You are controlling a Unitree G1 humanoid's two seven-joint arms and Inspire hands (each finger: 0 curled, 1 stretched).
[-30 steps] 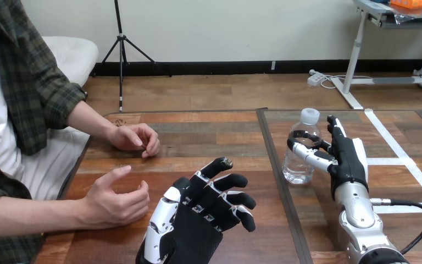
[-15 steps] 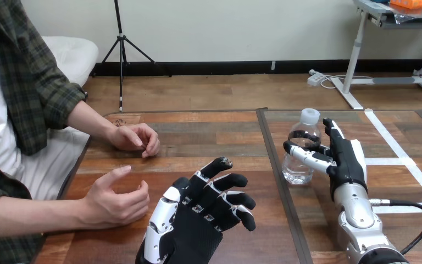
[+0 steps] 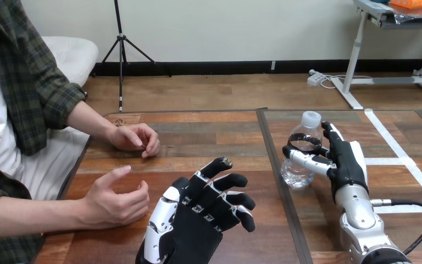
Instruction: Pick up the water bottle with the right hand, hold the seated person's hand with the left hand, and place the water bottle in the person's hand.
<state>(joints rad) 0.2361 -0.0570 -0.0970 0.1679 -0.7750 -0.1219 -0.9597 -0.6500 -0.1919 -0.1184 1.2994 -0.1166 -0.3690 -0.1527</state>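
While the right robot hand (image 3: 346, 163) reaches for the water bottle (image 3: 296, 174), the left robot hand (image 3: 196, 224) hovers open.

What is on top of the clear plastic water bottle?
A white cap closes the clear plastic water bottle. Nothing else rests on it. The right hand has its thumb in front of the bottle.
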